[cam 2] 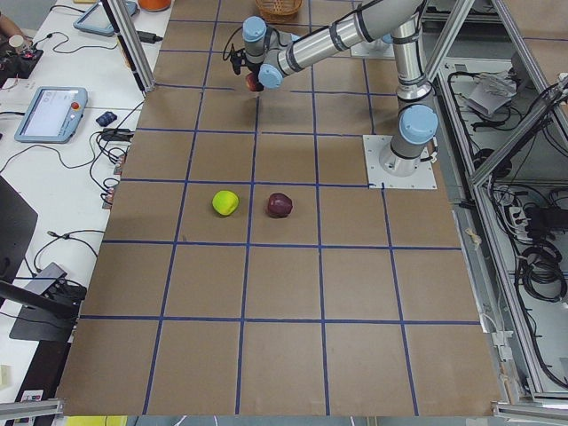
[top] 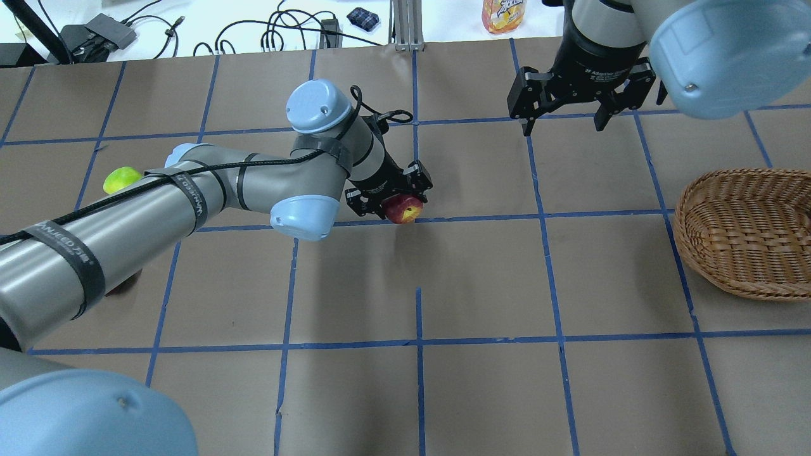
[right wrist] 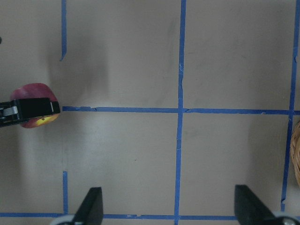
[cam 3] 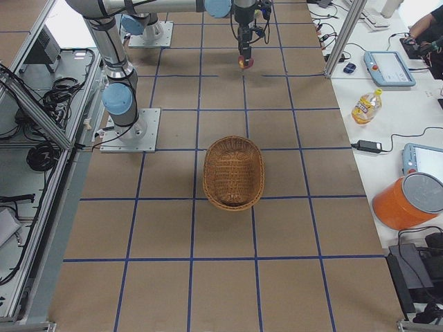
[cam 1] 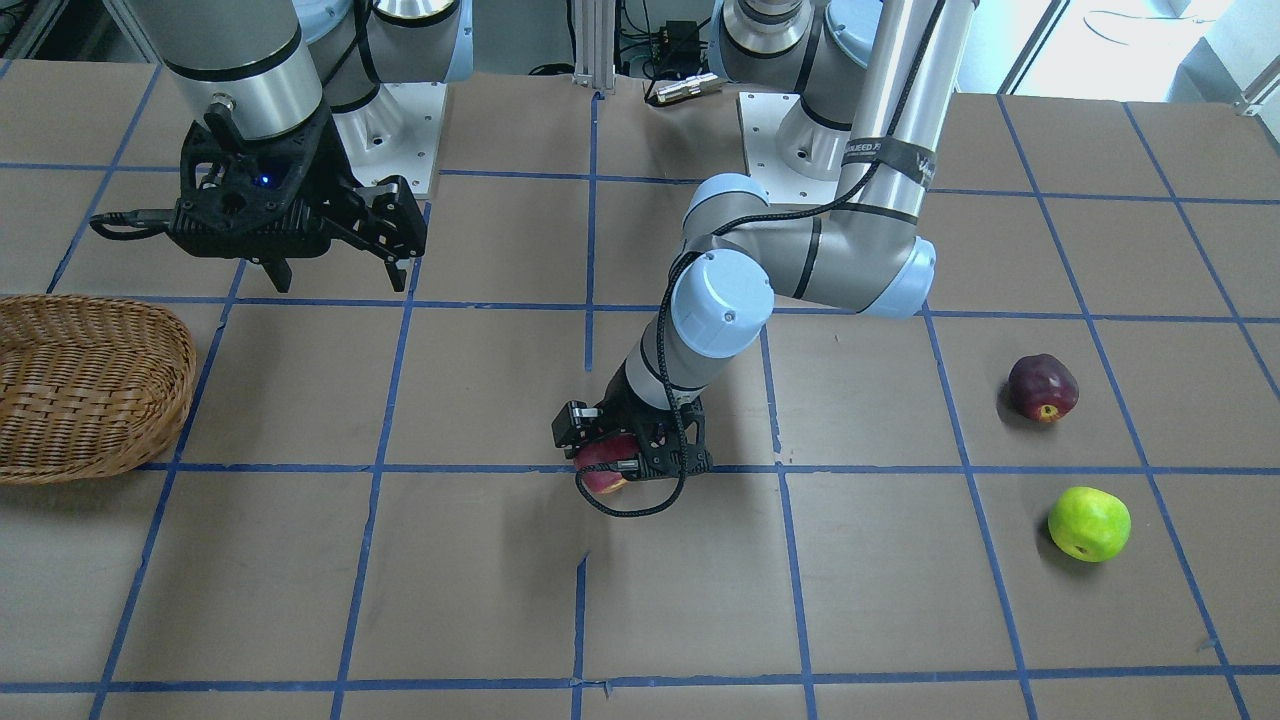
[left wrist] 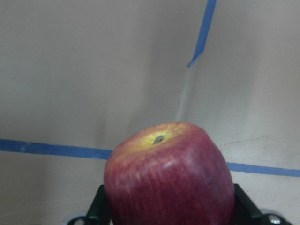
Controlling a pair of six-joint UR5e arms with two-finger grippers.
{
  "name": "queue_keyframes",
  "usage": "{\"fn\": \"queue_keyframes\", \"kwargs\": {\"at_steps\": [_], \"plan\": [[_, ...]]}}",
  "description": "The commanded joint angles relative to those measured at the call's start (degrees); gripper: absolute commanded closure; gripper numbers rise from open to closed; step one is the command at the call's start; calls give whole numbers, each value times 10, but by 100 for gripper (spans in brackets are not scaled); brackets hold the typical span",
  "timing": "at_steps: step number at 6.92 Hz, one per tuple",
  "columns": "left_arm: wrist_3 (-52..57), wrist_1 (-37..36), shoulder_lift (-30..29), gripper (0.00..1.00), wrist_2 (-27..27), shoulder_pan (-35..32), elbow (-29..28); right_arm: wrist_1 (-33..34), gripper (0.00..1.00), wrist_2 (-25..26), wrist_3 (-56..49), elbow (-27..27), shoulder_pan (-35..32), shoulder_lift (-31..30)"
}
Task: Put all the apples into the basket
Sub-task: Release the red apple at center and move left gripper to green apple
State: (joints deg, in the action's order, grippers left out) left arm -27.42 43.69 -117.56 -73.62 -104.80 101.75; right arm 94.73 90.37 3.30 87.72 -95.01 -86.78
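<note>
Now, the left gripper point(top: 403, 201) pinches the streaky red apple point(left wrist: 168, 180) between its jaws.

Streaky red apple point(cam 1: 598, 458), yellowish dimple showing, is clamped in the left gripper point(cam 1: 603, 455) at frame centre. Dark maroon apple point(cam 1: 1042, 387) and bright lime-green apple point(cam 1: 1089, 523) rest on the table at the right, near each other but apart. Shallow oval light-brown wicker basket point(cam 1: 150, 420) sits at the left edge, well apart from all three.

The basket point(top: 716, 272) lies at the table's point(top: 481, 285) right end, one apple point(cam 1: 1089, 523) and a second apple point(cam 1: 1042, 388) at the left end, the third apple point(top: 405, 210) between, in the left end effector point(top: 402, 201).
</note>
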Motion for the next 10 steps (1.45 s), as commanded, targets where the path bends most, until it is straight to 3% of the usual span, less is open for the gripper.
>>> {"fn": "queue_keyframes", "kwargs": {"at_steps": [1,2,4,6,7,10], "plan": [[4,-59,-11,0,-6,-7,-10,9,1,0,0,3,0,1],[93,-40,13,0,-40,32,-27,8,0,0,1,3,0,0],[243,100,77,0,-50,131,-46,8,0,0,1,3,0,0],[380,244,115,0,-183,239,-29,20,0,0,7,3,-5,17],[454,256,121,0,-212,326,-30,67,0,0,27,8,-28,48],[624,262,125,0,-214,459,-1,221,0,3,48,41,-97,155]]}}
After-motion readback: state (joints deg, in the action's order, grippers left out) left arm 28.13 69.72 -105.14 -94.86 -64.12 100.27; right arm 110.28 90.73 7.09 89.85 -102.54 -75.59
